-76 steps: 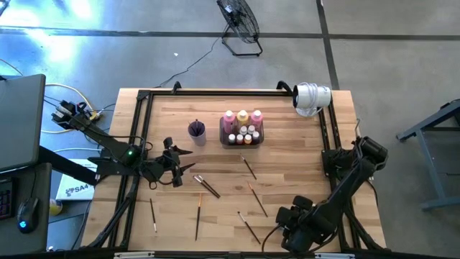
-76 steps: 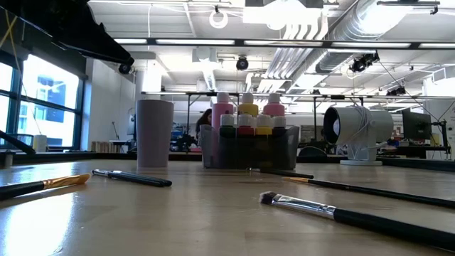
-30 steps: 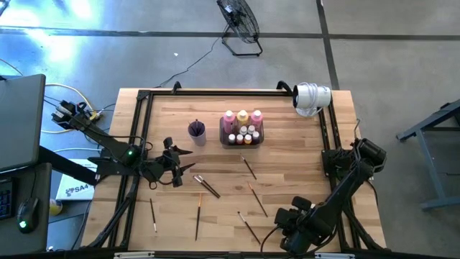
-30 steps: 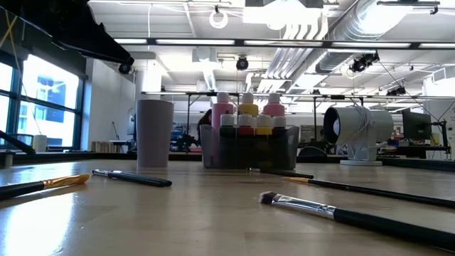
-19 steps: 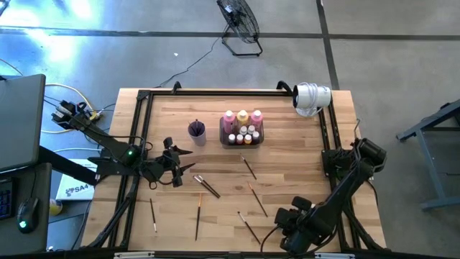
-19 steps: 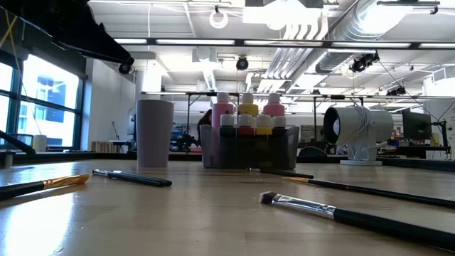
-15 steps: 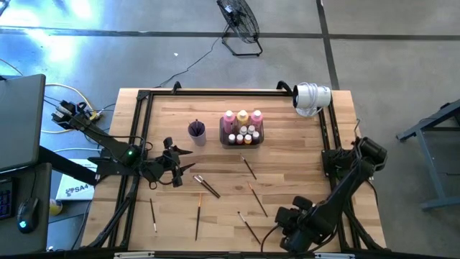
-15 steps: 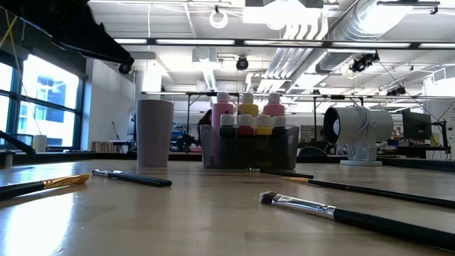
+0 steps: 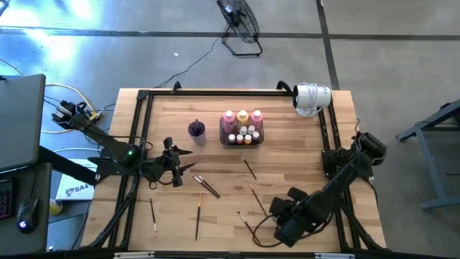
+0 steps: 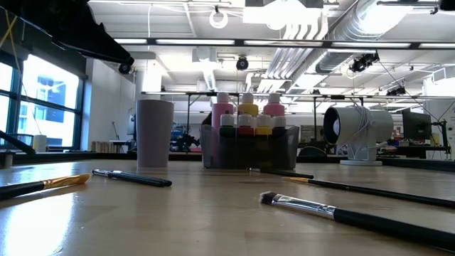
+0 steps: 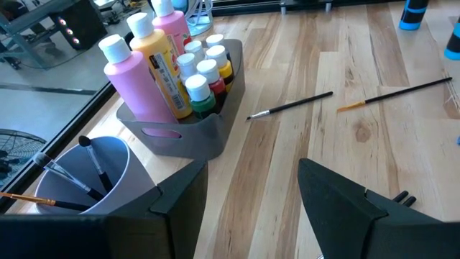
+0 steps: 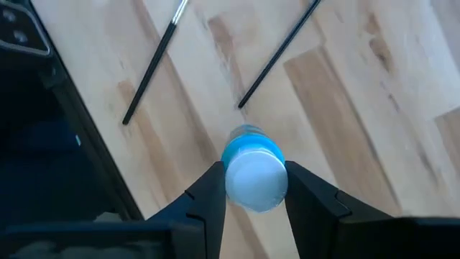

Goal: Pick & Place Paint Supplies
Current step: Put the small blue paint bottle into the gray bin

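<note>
- Shifted since a second ago: right gripper (image 9: 282,229), swung leftward and a little up the near edge of the table (image 9: 287,155); all else unmoved.
- Pinched between its fingers (image 12: 208,198): small blue bottle with white cap (image 12: 252,173), carried clear above the boards over two loose paintbrushes (image 12: 151,66).
- Parked over the table's left side: left gripper (image 11: 251,201), half open, holding nothing, facing tray and cup.
- Dark grey tray (image 11: 183,137), centre-back: pink bottle (image 11: 135,86), yellow-orange bottle (image 11: 158,61) and a cluster of tiny white-capped bottles (image 11: 201,83) standing inside; a second pink bottle inside too.
- Purple cup (image 9: 197,132), just left of the tray, with brushes stood in it.
- Scattered on the near half: six or so brushes, among them one beside the carried bottle (image 9: 248,226); exact count uncertain from above.
- Meaning for the task, as judged: transit under way, bottle likely bound for the tray; a long carry remains, and every loose brush is still to collect.
</note>
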{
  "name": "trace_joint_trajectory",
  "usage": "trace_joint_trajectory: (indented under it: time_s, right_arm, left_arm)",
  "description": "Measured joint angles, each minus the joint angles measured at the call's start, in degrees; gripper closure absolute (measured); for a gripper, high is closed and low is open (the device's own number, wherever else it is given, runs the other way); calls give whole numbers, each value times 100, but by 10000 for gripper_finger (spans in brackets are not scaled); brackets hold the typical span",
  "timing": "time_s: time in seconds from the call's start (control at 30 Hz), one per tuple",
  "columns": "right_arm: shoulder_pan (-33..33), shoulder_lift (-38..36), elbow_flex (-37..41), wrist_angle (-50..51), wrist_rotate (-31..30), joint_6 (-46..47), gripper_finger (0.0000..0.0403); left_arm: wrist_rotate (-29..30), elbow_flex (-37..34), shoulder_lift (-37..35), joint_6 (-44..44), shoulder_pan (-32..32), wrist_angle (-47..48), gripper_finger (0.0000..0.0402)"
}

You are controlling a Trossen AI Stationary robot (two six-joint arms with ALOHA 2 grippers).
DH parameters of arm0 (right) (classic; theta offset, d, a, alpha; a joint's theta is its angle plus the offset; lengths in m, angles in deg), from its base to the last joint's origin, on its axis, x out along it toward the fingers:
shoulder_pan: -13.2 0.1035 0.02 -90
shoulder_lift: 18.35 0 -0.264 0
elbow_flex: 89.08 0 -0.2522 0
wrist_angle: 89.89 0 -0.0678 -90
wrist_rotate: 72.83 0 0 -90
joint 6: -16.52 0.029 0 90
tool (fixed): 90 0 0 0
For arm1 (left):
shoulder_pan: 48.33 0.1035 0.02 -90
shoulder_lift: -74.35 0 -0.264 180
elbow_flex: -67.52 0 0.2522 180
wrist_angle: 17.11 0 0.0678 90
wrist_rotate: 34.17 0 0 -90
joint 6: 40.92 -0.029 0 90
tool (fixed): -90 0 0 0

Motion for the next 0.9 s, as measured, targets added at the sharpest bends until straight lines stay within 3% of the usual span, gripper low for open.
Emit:
trace_joint_trajectory:
  time_s: [0.27, 0.63, 0.9]
  right_arm:
    - [-453, -315, 0, 10, -58, -619, 286]
    - [-1215, -786, -2, -77, -634, -1121, 288]
    - [-1937, -786, -2, -868, -645, -2184, 285]
  left_arm:
    - [0, 0, -2, 0, 0, 0, 190]
    - [0, 0, 0, 0, 0, 5, 190]
    - [0, 0, 0, 0, 0, 10, 190]
